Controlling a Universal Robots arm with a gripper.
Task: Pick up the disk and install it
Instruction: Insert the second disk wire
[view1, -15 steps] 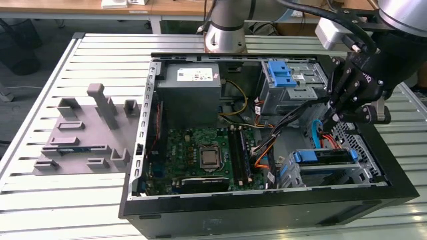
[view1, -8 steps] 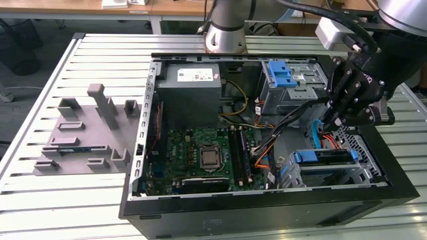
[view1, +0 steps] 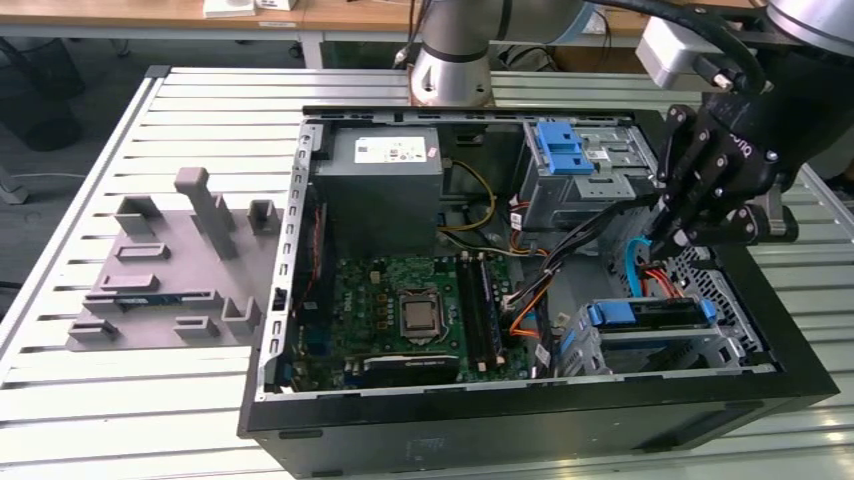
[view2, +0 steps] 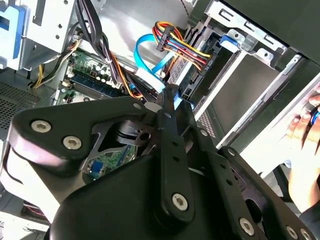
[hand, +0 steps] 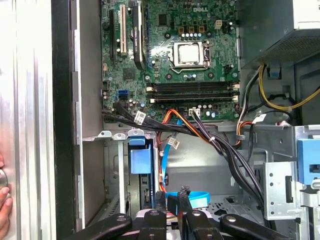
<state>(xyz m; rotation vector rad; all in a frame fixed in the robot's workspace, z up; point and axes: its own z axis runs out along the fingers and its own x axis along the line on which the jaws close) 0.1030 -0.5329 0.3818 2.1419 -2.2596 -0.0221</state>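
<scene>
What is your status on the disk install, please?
Gripper low inside the case, holding no disk. Disk sits in the drive bay. Blue cable and wire bundle crowd the gripper; a person's hand beside the case.

Disk (view1: 650, 314) mostly hidden in bay; hand (view1: 671, 236) grip unclear.

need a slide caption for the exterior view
Robot arm's end effector lowered into an open computer case, near a blue-railed disk seated in the lower bay, beside the motherboard.
</scene>
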